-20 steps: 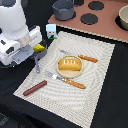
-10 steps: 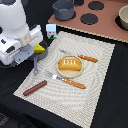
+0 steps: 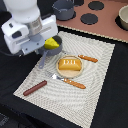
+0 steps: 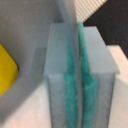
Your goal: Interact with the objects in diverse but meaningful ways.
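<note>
My gripper (image 4: 75, 50) is shut, its teal pads (image 4: 87, 85) pinching a thin grey wall that runs out between them. That wall belongs to the small grey saucepan (image 3: 55, 50). The yellow cheese wedge (image 3: 51, 44) lies inside the pan, right beside the fingers, and shows as a yellow patch (image 4: 6, 70) in the wrist view. In the exterior view the white hand covers the fingers and part of the pan; the pan's handle (image 3: 42, 59) sticks out below it. An orange-brown bread loaf (image 3: 69, 64) rests on a small plate (image 3: 63, 75) mid-mat. The reddish-brown sausage (image 3: 35, 89) lies near the mat's front corner.
A striped placemat (image 3: 95, 100) carries the plate, cutlery and sausage. An orange-handled fork (image 3: 68, 81) and knife (image 3: 88, 58) flank the plate. Behind the mat is a toy stove top (image 3: 102, 25) with dark burners, a larger grey pot (image 3: 63, 9) and a pale bowl (image 3: 123, 17).
</note>
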Motion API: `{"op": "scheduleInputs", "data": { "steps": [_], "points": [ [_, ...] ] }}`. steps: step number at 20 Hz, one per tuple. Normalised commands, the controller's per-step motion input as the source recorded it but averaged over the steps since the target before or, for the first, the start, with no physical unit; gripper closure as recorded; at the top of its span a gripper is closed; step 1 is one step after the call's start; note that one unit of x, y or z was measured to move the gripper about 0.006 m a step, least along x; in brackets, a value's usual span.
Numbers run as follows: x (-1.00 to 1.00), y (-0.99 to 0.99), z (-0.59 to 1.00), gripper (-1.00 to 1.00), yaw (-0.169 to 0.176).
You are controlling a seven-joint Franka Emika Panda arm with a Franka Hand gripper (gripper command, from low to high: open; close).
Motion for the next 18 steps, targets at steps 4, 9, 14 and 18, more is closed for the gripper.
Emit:
{"op": "scheduleInputs", "data": {
  "steps": [4,9,14,18],
  "points": [
    [0.75,0.68,0.87,1.0,0.0],
    [0.72,0.73,0.68,1.0,0.0],
    [0.71,0.75,0.53,1.0,0.0],
    [0.72,0.75,0.48,1.0,0.0]
  ]
}}
